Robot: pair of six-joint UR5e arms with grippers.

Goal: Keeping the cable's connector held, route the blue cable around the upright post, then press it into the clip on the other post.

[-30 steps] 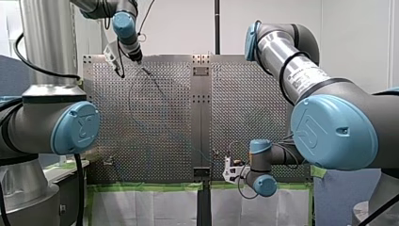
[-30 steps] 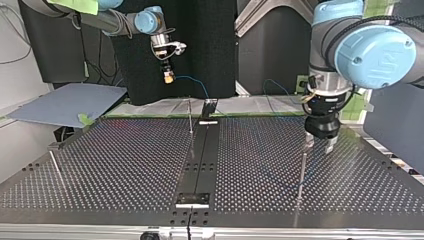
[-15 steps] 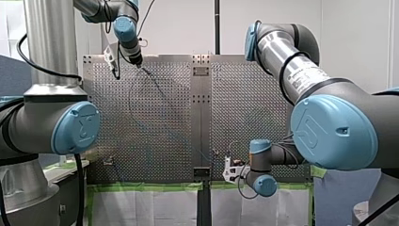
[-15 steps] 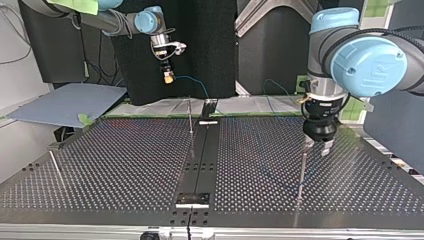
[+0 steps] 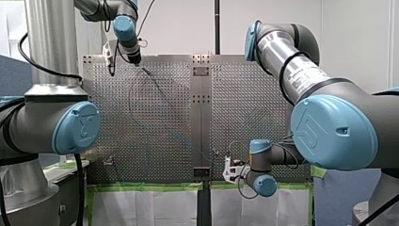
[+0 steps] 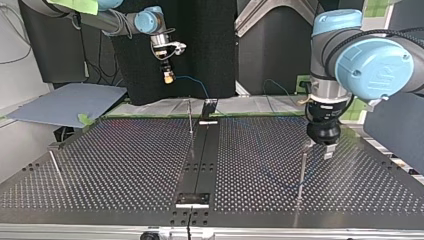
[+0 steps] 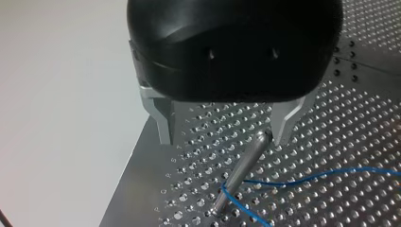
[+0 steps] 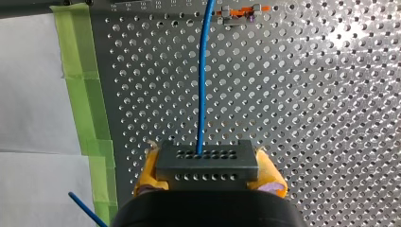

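Over the last sec my black, metal-fingered left gripper (image 6: 318,148) drifted a touch toward the lower right of the top view & its wrist turned. It hung w/ fingers apart, gripping nothing, astride the tip of the thin upright metal post (image 7: 239,172). The thin blue cable (image 8: 202,85) looped the post's base, then ran to the dark grey block connector (image 8: 207,163), clamped btwn my unmoved right gripper's (image 8: 209,176) yellow pads. Wrap prob. done. The cable passed beside the orange-and-metal clip (image 8: 239,9); seating unclear.

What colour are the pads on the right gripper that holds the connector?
Yellow pads, seen best in the right wrist view, beside the dark connector.
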